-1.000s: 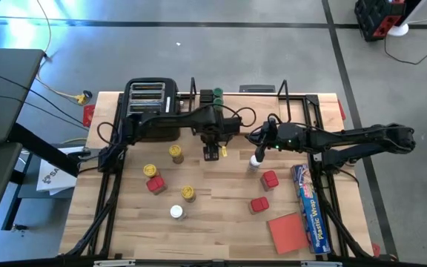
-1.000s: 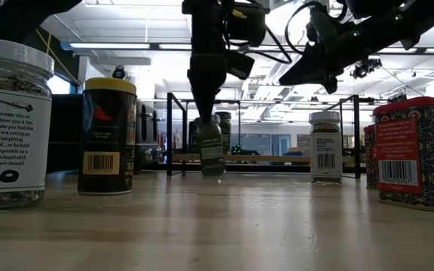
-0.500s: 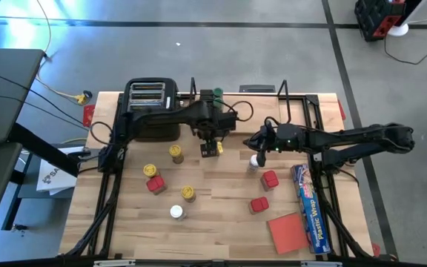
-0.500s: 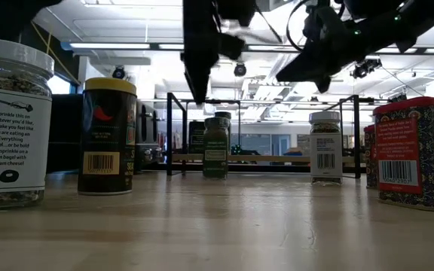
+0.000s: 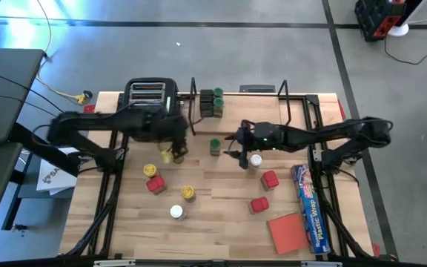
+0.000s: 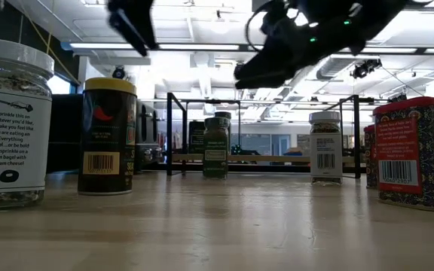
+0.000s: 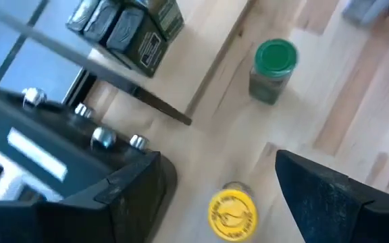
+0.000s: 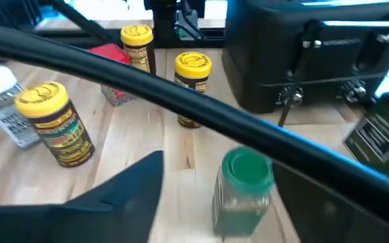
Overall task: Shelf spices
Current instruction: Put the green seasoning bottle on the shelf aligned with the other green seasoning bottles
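Green-lidded spice jar (image 5: 215, 147) left standing before shelf (image 5: 288, 111); left tool (image 5: 175, 152) withdrawn, right tool (image 5: 239, 148) nearer; spreads unclear.

In the high view, the toaster (image 5: 153, 100) sits at the tabletop's (image 5: 221, 222) upper left, the shelf (image 5: 295, 104) to its right with jars (image 5: 212, 103) in its left end. Below those stands a single jar (image 5: 215, 147). The plastic-wrap box (image 5: 308, 206) lies along the right edge, a flat pad (image 5: 288, 231) beside it.
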Available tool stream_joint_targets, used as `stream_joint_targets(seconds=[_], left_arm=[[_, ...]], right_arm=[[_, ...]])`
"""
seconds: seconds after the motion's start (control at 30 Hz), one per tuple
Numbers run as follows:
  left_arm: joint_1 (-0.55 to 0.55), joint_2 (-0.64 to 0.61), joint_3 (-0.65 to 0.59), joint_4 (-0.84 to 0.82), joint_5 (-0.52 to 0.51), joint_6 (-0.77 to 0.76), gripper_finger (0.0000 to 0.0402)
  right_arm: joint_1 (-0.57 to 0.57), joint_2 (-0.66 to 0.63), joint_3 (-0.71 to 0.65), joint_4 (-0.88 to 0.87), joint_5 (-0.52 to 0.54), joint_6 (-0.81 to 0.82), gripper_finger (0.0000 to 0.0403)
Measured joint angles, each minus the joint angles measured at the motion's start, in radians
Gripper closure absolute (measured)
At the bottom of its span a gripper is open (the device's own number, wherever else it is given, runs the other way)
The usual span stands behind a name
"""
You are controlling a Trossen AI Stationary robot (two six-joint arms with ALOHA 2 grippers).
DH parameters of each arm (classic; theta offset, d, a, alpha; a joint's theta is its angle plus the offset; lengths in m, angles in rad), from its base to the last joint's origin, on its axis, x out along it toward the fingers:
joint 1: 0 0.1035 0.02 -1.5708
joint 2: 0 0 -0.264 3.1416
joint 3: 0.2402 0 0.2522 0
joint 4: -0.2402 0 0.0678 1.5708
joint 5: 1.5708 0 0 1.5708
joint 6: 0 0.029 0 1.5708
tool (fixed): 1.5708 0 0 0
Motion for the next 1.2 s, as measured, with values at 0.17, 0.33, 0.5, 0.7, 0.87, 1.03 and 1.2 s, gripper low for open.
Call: stream_joint_targets(seconds=[0.17, 0.33, 0.5, 0.7, 0.87, 1.03, 1.2], left_arm=[[-0.096, -0.173, -0.184, 0.114, -0.136, -0.138, 0.0115], [-0.153, -0.249, -0.29, 0.181, -0.18, -0.181, 0.0115], [-0.177, -0.256, -0.329, 0.192, -0.185, -0.207, 0.0115], [-0.199, -0.249, -0.332, 0.192, -0.207, -0.21, 0.0115], [-0.207, -0.249, -0.332, 0.191, -0.227, -0.21, 0.0115], [-0.207, -0.249, -0.332, 0.191, -0.227, -0.21, 0.0115], [-0.207, -0.249, -0.332, 0.19, -0.226, -0.21, 0.0115]], right_arm=[[-0.018, 0.128, 0.101, -0.002, 0.01, -0.026, 0.0079], [-0.04, 0.247, 0.187, -0.021, 0.011, -0.001, 0.0073], [-0.048, 0.313, 0.259, -0.137, 0.012, -0.001, 0.0073], [-0.049, 0.344, 0.277, -0.179, 0.014, 0.002, 0.0083], [-0.049, 0.344, 0.277, -0.179, 0.015, 0.01, 0.0125], [-0.062, 0.344, 0.277, -0.181, 0.014, 0.036, 0.0192], [-0.067, 0.335, 0.277, -0.187, 0.014, 0.052, 0.0207]])
